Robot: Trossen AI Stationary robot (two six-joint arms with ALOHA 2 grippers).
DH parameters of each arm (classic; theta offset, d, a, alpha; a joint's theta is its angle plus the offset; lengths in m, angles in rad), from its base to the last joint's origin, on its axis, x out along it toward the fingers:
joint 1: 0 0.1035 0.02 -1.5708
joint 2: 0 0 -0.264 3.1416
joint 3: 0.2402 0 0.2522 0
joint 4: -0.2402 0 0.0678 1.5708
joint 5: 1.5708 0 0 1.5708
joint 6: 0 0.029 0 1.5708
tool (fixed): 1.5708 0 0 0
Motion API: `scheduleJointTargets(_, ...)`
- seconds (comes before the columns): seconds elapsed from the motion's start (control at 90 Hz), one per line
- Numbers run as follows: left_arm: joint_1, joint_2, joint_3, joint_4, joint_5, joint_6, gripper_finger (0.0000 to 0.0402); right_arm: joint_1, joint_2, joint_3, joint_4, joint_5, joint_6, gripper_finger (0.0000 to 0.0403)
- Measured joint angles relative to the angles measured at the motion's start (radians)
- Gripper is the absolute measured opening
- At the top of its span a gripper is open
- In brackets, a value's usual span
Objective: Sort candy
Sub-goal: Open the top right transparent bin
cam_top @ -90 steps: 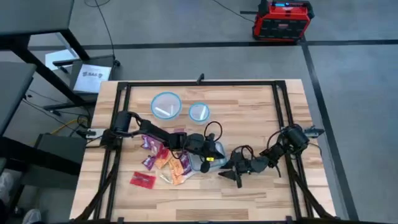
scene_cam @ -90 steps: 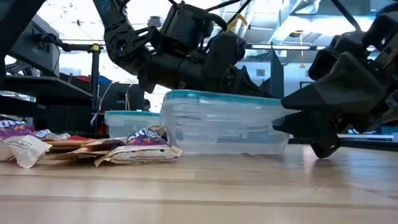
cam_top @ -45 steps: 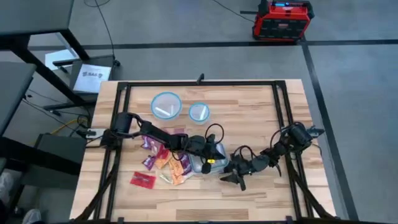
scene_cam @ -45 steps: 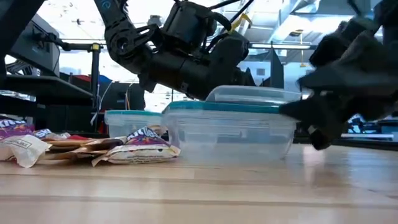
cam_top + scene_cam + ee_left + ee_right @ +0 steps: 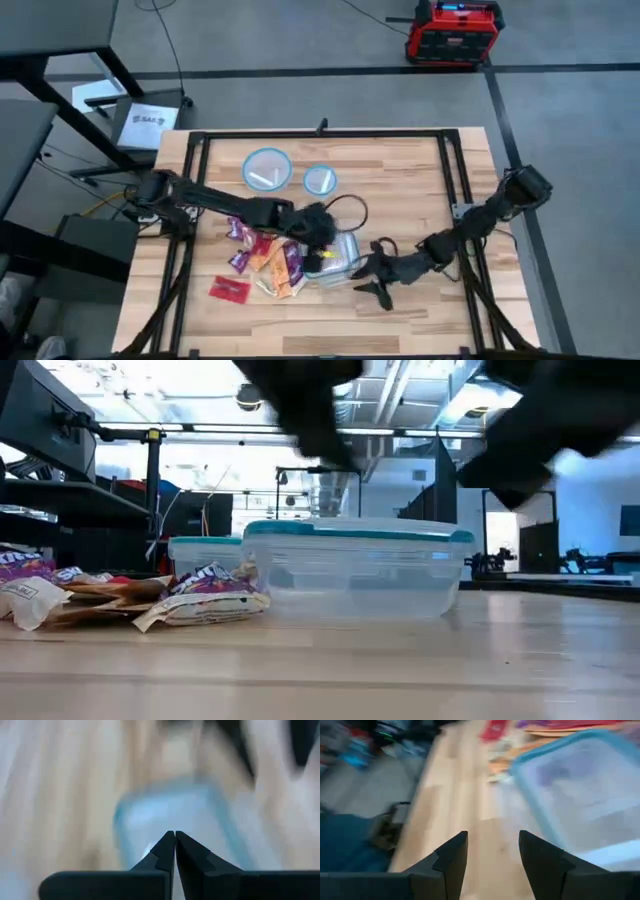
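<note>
Grey floor surrounds a wooden table (image 5: 400, 170) where the candy (image 5: 262, 262) lies heaped at the left-centre, one red packet (image 5: 229, 289) apart near the front edge. Just right of the heap sits a rectangular blue-rimmed container (image 5: 338, 262); two round ones (image 5: 267, 168) stand farther back. The left end effector (image 5: 175, 840), fingers pressed together and empty, hangs over the rectangular container. The right end effector (image 5: 490, 851), spread and empty, sits just beside it (no sweet is gripped yet). Sorting looks barely begun; next, one end effector needs to reach the heap and pinch a single packet.
</note>
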Motion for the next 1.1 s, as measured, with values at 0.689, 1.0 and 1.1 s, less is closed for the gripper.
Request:
scheduleJointTargets(0.689,-0.040,-0.046,-0.441,0.557,0.206,-0.298,0.0000,-0.132,0.071,0.075,-0.266,-0.114,-0.064,0.0164)
scheduleJointTargets(1.0,-0.102,0.045,-0.363,0.624,0.240,-0.312,0.0000,-0.282,0.000,0.069,-0.313,-0.127,-0.244,0.0164)
scheduleJointTargets(1.1,-0.098,0.026,-0.319,0.556,0.227,-0.299,0.0000,-0.283,-0.098,0.069,-0.372,-0.126,-0.234,0.0164)
